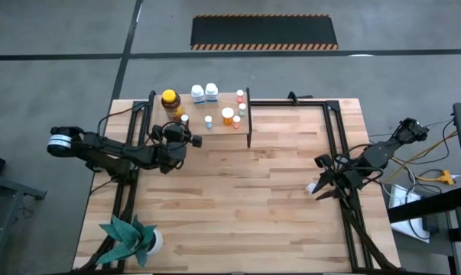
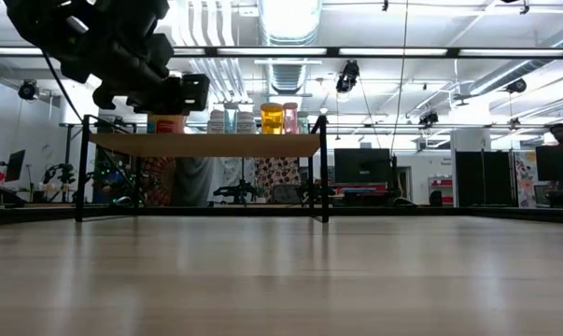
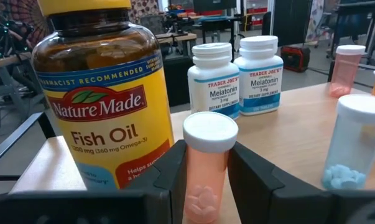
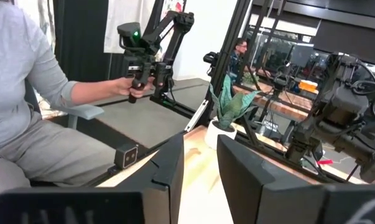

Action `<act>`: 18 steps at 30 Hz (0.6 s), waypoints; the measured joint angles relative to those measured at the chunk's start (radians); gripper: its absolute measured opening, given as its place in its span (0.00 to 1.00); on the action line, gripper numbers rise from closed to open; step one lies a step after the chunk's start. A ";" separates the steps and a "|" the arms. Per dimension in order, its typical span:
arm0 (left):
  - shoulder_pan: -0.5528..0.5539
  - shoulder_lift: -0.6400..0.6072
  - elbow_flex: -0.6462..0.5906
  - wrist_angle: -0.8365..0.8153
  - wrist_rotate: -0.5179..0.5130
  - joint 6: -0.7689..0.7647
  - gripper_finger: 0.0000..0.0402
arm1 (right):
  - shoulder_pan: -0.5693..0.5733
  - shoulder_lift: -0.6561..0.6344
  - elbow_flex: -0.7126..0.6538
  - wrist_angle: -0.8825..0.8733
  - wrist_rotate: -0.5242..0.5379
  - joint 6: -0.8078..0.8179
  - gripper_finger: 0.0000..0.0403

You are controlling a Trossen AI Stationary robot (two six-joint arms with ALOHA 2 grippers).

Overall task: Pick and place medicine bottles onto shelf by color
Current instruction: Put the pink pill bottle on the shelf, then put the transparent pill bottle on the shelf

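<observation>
Left claw [image 3: 206, 180] is up at the small light-wood shelf on thin black legs [image 1: 219, 122] at the far edge of the wooden worktop [image 1: 238, 198], and its two dark fingers are clamped on a little translucent pink-orange bottle with a white cap [image 3: 207, 163]. That bottle sits just beside the big amber Nature Made fish oil jar with the yellow label [image 3: 103, 93]. Two white Trader Joe's melatonin bottles [image 3: 237, 78] stand side by side farther back on the shelf, plus a clear pale-blue vial with blue pills [image 3: 355, 140] and another pinkish vial [image 3: 347, 68]. Right claw [image 1: 322, 186] is parked well apart near the worktop's right edge, fingers a bit apart and holding nothing. There's a white pot with a green plant [image 1: 131, 238] at the near left corner.
</observation>
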 joint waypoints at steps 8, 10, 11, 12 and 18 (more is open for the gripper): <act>0.000 -0.003 0.003 0.000 0.003 -0.001 0.32 | 0.000 0.000 0.000 0.000 0.000 0.011 0.21; 0.000 -0.003 0.002 0.000 0.003 -0.001 0.36 | 0.000 0.000 0.000 0.000 0.000 0.011 0.21; 0.000 -0.003 0.002 -0.001 0.003 -0.001 0.37 | 0.000 0.000 0.000 0.000 0.004 0.016 0.21; -0.001 -0.003 0.003 -0.001 0.004 -0.001 0.39 | 0.000 0.000 0.000 0.000 0.020 0.026 0.21; -0.024 -0.031 0.002 -0.001 0.005 0.057 0.41 | 0.000 0.008 0.000 -0.037 0.206 0.139 0.21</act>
